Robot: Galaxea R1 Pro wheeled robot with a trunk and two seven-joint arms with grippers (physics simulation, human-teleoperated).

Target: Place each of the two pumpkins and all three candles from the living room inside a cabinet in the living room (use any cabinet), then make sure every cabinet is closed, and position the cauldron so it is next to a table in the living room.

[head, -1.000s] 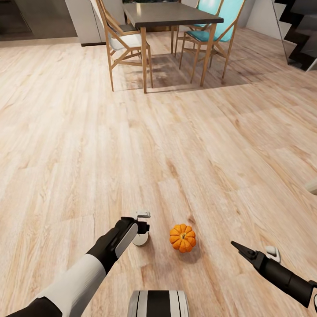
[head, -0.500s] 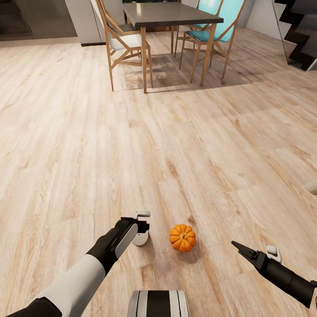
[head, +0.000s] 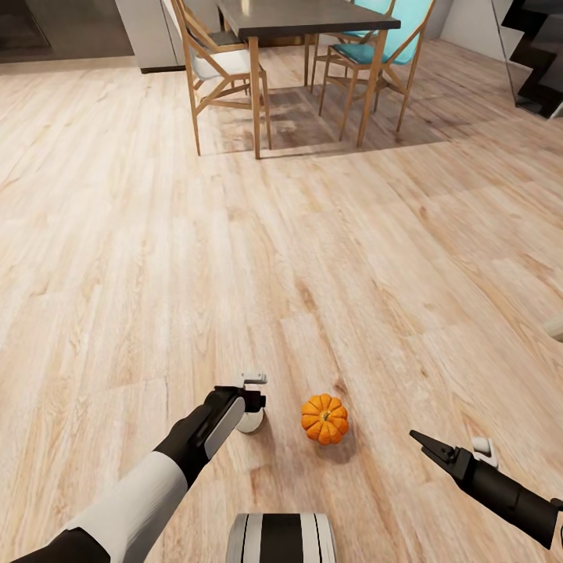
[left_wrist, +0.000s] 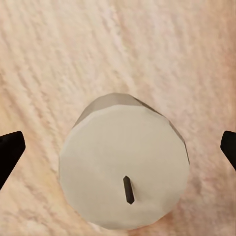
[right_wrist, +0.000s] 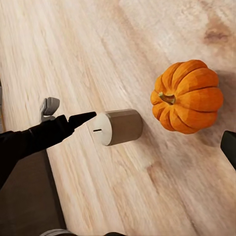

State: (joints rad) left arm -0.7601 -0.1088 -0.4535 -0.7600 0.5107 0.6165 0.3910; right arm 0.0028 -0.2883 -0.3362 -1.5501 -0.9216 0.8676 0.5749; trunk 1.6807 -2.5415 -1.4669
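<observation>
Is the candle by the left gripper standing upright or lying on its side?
Standing upright. In the right wrist view the candle only looks sideways because the view is tilted; it stands on the floor, wick end up, beside the pumpkin.

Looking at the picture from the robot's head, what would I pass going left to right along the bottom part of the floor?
Left gripper over a candle → pumpkin → right gripper.

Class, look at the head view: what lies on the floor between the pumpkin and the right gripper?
Nothing: between the pumpkin and the right gripper only bare wooden floor shows in the head view.
</observation>
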